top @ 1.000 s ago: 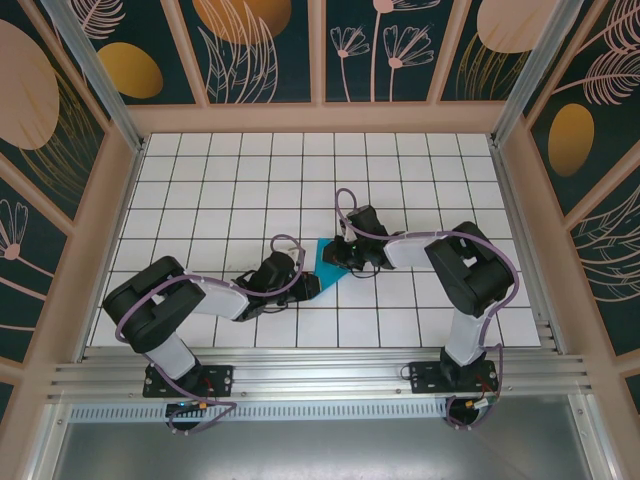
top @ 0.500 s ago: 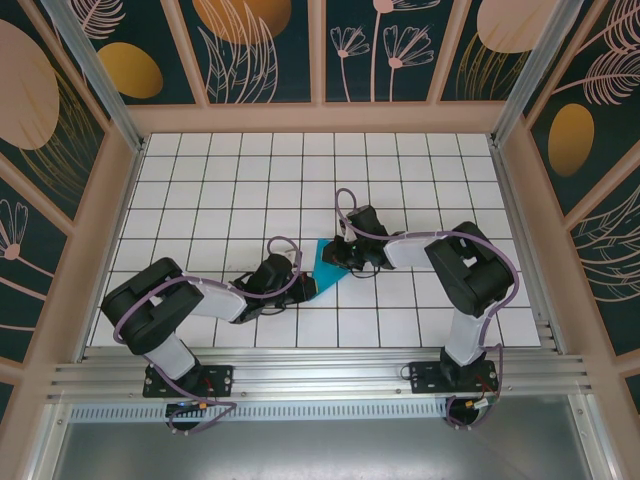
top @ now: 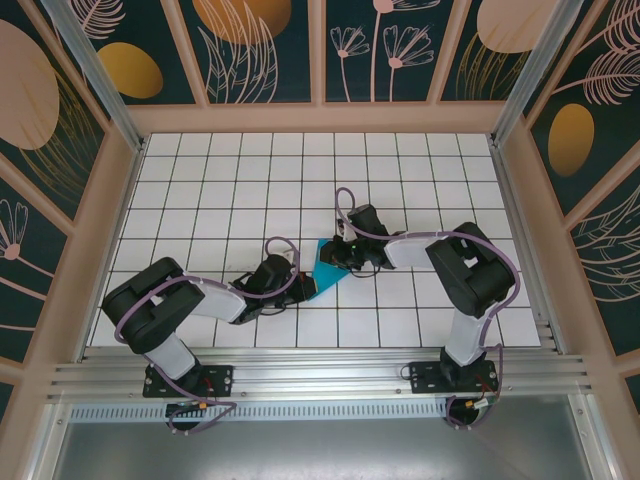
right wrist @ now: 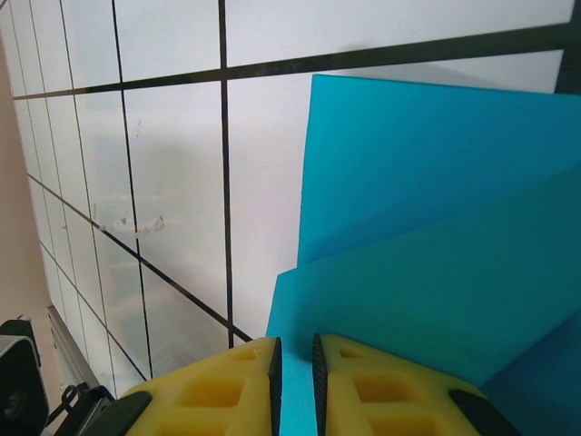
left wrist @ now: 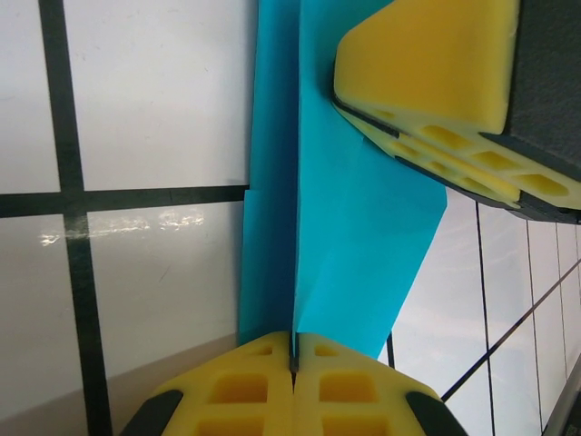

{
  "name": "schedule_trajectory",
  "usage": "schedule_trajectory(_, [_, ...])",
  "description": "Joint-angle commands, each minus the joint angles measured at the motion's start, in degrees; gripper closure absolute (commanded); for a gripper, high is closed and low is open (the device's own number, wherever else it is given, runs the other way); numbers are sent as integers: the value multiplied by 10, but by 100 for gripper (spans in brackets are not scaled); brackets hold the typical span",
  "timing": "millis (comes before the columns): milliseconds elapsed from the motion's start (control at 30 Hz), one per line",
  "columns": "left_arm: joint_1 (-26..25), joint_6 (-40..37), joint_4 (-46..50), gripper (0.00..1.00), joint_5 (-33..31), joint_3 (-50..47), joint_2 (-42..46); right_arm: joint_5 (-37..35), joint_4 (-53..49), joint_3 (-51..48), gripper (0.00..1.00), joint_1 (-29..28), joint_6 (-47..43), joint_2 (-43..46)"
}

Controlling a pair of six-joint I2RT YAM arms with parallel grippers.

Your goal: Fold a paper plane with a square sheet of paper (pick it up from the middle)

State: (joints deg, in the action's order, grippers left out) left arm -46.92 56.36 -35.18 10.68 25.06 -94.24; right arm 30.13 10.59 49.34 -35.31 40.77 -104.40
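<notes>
White tiles with black grid lines cover the table (top: 200, 180), and dark panels painted with leaves and orange ovals wall it in on three sides. Both my arms reach inward and meet over the paper (top: 328, 270), which lies near the middle of the table, a little toward my side. From above it shows as a small teal wedge between the two hands, partly hidden under them.

My left hand (top: 303, 288) comes at the paper from the near left. Its yellow fingers (left wrist: 245, 391) are pressed tight together, and a straight crease in the paper runs right into the seam between them, so I am pinching the fold. One flap falls to the left of that crease, and a wider one spreads right to a slanted edge.

My right hand (top: 337, 257) comes from the far right. Its fingers (right wrist: 363, 381) stand a thin slit apart with a teal edge showing in the slit, so this hand is not pinching the paper. Beyond those fingers I see two overlapping layers with straight edges, the upper layer's corner close to a grid line.
</notes>
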Motion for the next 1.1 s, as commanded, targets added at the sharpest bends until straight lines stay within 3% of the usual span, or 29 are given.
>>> schedule_trajectory(0, [2,11,34,100,2,-12,-22,17,13,6,80,-5,-4,-10])
schedule_trajectory(300, [2,4,50,95,5,-3,-21,-28,-36,16,82,-5,-15,-34])
schedule_trajectory(500, [2,-6,78,79,6,7,11,-31,-37,-2,82,-9,-28,-28])
schedule_trajectory(833, [2,-10,123,68,-2,20,58,-33,-24,-25,83,-10,-42,-14])
schedule_trajectory(1067, [2,-17,131,69,3,26,78,-31,-14,-33,83,-10,-44,-9])
